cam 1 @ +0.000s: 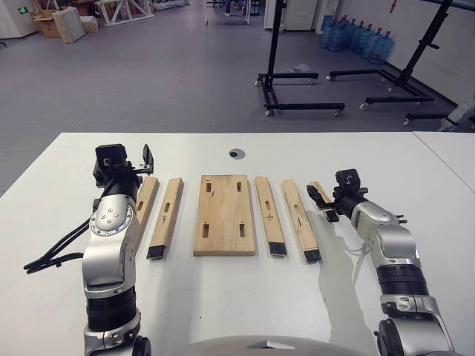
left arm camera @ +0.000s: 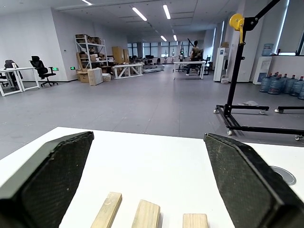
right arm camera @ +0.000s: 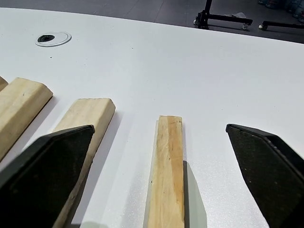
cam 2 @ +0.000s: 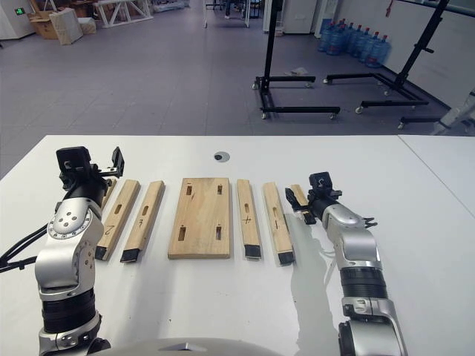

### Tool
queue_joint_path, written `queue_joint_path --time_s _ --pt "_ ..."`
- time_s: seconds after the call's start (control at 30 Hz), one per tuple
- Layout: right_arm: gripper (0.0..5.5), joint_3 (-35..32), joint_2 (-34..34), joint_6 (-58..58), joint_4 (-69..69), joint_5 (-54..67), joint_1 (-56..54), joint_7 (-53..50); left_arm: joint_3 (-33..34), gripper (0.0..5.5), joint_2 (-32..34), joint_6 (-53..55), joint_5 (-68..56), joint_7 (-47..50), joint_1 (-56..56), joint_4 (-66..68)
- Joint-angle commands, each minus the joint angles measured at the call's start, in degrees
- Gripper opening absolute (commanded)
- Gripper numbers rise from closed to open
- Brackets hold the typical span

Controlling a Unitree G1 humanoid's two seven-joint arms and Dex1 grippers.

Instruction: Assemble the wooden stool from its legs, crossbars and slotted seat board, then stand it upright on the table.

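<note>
Right end effector (right arm camera: 160, 128) gapes over a crossbar (right arm camera: 166, 175) — pale, narrow, square-ended.

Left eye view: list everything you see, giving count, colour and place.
Table: one, white, under everything.
Seat board: one, pale wood, centre.
Legs: four, pale wood, black ends, two each side of the board.
Crossbar: one, pale wood, far right.
Cable hole: one, grey, behind the board.
Stands: at least two, black, floor beyond.
Left gripper: one, black, open, over the left legs' far ends.
Right gripper: one, black, open, over the crossbar.
</note>
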Motion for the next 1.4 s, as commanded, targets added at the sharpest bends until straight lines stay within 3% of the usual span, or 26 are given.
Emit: queue_joint_path --time_s 0.03,0.23,0.4,0.73,1.07,1.23,1.4 --pt "5.11 0.95 -0.84 0.36 -0.03 -1.53 1.05 0.39 -0.29 4.25 0.5 0.21 0.2 -0.28 -0.79 0.66" --pt "5.11 3.02 -2.52 2.96 -1.31 -3.18 5.9 2.54 -0.95 4.25 0.62 -0.17 0.34 -0.3 -2.07 1.87" --pt "5.11 0.41 -2.91 4.25 2.66 -2.34 4.03 1.33 -1.0 4.25 0.03 -0.4 0.34 0.32 -1.87 2.03" --pt "3.19 2.24 -1.91 10.5 1.67 -1.92 3.11 2.19 -1.15 4.29 -0.65 -1.12 0.42 0.95 -1.69 2.22" --pt "1.4 2.36 -1.89 8.04 3.71 -2.96 2.99 1.16 -0.48 4.29 -0.84 -1.22 -0.51 0.6 -3.49 3.93" --pt "1.3 0.55 -1.93 6.61 4.38 -2.14 1.4 0.8 0.03 4.29 -0.16 0.81 -2.85 -1.55 -5.54 5.27" --pt "1.3 -6.51 -1.64 0.28 -0.28 2.14 -2.98 0.36 5.97 4.29 -1.67 13.54 -18.48 -8.32 -10.58 6.21"
